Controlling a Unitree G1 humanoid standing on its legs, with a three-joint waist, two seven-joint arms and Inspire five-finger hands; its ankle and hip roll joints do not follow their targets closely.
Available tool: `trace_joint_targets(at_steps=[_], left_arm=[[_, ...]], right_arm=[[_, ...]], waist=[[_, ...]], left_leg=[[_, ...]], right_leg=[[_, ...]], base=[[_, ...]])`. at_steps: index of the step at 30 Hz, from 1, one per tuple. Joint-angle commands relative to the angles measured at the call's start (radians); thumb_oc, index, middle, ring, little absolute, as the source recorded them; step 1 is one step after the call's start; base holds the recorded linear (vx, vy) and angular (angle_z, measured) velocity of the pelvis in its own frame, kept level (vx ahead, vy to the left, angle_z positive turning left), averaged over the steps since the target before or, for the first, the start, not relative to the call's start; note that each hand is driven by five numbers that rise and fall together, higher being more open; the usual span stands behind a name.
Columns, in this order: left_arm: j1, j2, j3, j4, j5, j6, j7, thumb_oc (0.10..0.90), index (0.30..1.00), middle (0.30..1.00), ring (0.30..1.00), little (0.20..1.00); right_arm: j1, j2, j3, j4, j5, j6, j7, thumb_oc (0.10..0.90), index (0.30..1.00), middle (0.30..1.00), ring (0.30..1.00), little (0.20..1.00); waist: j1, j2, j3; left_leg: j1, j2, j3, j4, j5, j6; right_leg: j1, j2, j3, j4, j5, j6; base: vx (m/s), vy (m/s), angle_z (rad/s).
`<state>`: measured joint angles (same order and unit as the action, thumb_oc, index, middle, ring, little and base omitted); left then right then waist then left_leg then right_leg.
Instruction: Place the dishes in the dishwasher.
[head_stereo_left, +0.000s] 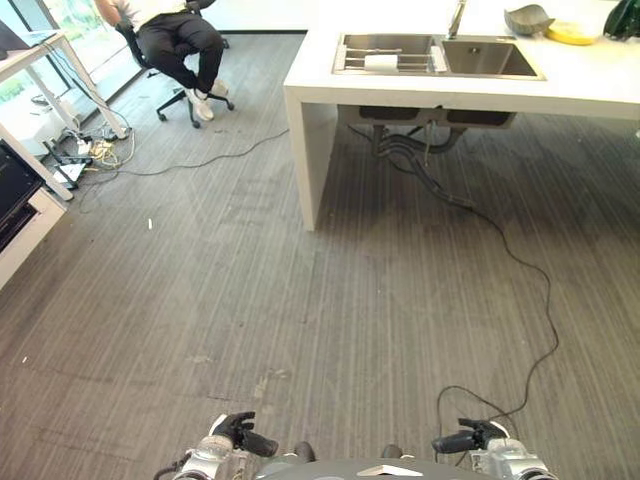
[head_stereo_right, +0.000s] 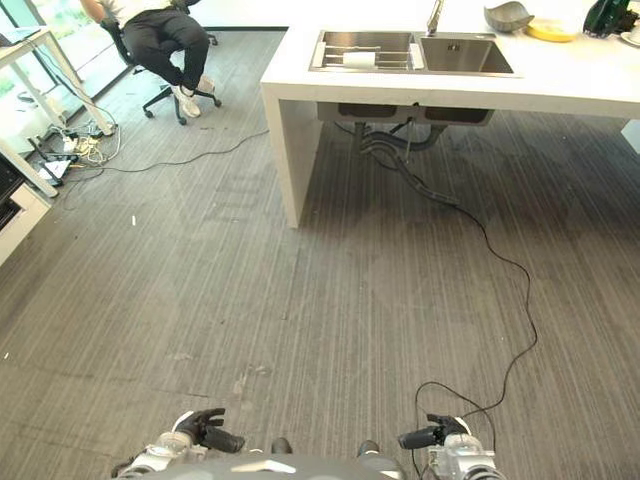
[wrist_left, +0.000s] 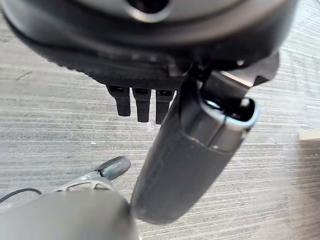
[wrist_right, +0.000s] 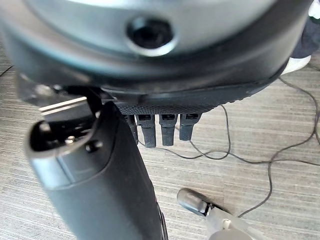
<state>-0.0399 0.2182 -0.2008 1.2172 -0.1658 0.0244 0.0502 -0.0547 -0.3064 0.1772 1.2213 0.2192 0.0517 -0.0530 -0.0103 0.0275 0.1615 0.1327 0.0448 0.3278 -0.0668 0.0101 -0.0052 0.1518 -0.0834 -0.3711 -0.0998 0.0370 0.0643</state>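
Note:
Far ahead stands a white counter (head_stereo_left: 400, 92) with a double steel sink (head_stereo_left: 485, 58). On its back right part lie a grey bowl (head_stereo_left: 528, 18) and a yellow plate (head_stereo_left: 570, 34). A white item (head_stereo_left: 382, 62) rests on the rack in the sink's left basin. My left hand (head_stereo_left: 240, 432) and right hand (head_stereo_left: 465, 438) hang low over the floor, close to me and far from the counter. Both are open and hold nothing: straight fingers (wrist_left: 142, 102) and the thumb (wrist_left: 190, 160) show over bare floor, as do the right hand's fingers (wrist_right: 160, 127).
A person sits on a black office chair (head_stereo_left: 185, 45) at the back left. A white desk (head_stereo_left: 35, 55) with a tangle of cables (head_stereo_left: 90, 150) under it lines the left side. Grey carpet stretches between me and the counter. A dark green object (head_stereo_left: 625, 20) stands at the counter's far right.

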Motion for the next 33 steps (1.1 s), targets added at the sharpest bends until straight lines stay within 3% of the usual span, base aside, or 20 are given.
trace_joint_targets(at_steps=[1,9,16,27,33], left_arm=[[-0.058,-0.012,0.009,0.063,-0.030,-0.019,-0.007,0.800,0.900,0.900,0.900,0.900],[-0.019,-0.033,0.041,0.157,-0.026,0.011,-0.043,0.800,0.900,0.900,0.900,0.900],[0.005,-0.027,0.027,0.183,0.058,0.017,-0.048,0.800,0.900,0.900,0.900,0.900],[-0.015,-0.004,0.020,0.134,0.053,0.007,-0.016,0.800,0.900,0.900,0.900,0.900],[-0.074,-0.009,0.013,0.002,-0.047,-0.019,0.015,0.800,0.900,0.900,0.900,0.900]], right_arm=[[-0.077,-0.003,0.018,0.063,0.002,-0.024,-0.007,0.800,0.900,0.900,0.900,0.900],[-0.040,0.031,0.044,0.122,-0.043,0.003,0.022,0.800,0.900,0.900,0.900,0.900],[-0.007,0.044,0.044,0.152,-0.067,0.013,0.032,0.800,0.900,0.900,0.900,0.900],[-0.020,0.034,0.026,0.114,-0.033,0.004,0.020,0.800,0.900,0.900,0.900,0.900],[-0.072,0.007,-0.001,0.031,0.027,-0.008,-0.013,0.800,0.900,0.900,0.900,0.900]], waist=[[0.010,-0.021,-0.013],[-0.002,-0.025,-0.026],[-0.004,-0.024,-0.030],[-0.001,-0.027,-0.032],[0.010,-0.034,-0.012]], left_leg=[[-0.007,0.067,-0.048,-0.020,0.011,-0.109],[0.003,0.072,-0.039,-0.020,0.007,-0.111],[0.004,0.071,-0.038,-0.020,0.002,-0.110],[0.004,0.062,-0.049,-0.020,-0.006,-0.106],[0.002,0.033,-0.056,-0.020,-0.017,-0.086]], right_leg=[[-0.035,-0.090,0.002,0.013,-0.003,0.119],[-0.028,-0.085,0.002,0.013,-0.008,0.114],[-0.027,-0.086,0.001,0.013,-0.010,0.115],[-0.022,-0.093,-0.001,0.013,-0.006,0.120],[-0.030,-0.120,-0.006,0.013,0.024,0.135]], base=[[0.04,-0.024,-0.06],[0.04,-0.014,-0.06],[0.02,0.000,0.00],[0.00,0.000,0.00],[-0.03,0.053,0.00]])
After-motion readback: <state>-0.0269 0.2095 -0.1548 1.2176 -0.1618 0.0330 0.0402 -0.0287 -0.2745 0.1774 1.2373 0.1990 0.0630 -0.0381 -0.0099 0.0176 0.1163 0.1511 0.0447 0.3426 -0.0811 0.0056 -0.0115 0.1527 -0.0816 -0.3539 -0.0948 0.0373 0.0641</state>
